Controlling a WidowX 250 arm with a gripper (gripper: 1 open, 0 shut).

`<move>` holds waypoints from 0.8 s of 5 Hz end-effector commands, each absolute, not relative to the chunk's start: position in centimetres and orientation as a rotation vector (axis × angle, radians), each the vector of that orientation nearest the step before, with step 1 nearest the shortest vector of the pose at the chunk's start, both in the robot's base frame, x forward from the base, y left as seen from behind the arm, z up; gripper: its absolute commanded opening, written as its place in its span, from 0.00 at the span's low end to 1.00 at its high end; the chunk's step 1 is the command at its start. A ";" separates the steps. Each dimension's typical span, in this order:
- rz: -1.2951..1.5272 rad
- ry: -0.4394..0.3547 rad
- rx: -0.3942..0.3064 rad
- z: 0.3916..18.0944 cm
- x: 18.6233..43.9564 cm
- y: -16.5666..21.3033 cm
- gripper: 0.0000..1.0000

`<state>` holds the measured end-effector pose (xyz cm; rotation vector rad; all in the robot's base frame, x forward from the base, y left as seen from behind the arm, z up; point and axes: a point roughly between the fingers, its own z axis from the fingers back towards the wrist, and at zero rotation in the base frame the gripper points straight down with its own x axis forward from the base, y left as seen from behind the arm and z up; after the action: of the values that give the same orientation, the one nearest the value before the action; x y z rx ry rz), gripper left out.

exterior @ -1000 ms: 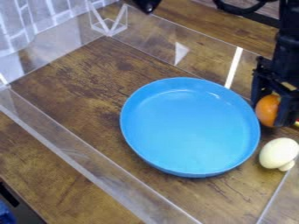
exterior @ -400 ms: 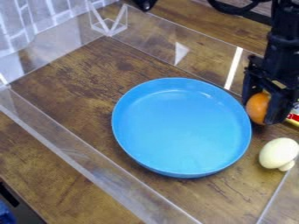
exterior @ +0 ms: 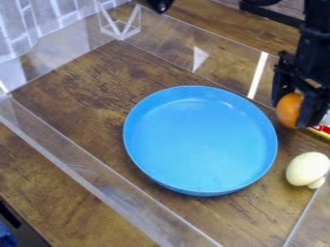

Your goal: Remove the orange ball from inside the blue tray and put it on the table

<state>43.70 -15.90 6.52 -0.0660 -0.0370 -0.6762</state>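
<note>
The glossy orange ball (exterior: pixel 290 108) sits between my black gripper's fingers (exterior: pixel 294 94), seemingly pinched; I'd open low, gently.

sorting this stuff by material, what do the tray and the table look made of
Tray: probably plastic, smooth with a slight sheen, going by its even bright blue and moulded-looking rim. Table: wood or a wood-look laminate, low sheen, with dark streaks of grain.
</note>
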 end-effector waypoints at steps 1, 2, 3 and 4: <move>-0.673 -0.128 -0.060 10.1 44.7 -15.8 0.00; -0.677 -0.129 -0.055 10.3 44.8 -15.9 0.00; -0.682 -0.129 -0.051 10.2 44.9 -16.0 0.00; -0.689 -0.127 -0.047 10.3 44.9 -16.1 0.00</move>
<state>44.35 -15.87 7.29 -0.0506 -0.0463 -0.6839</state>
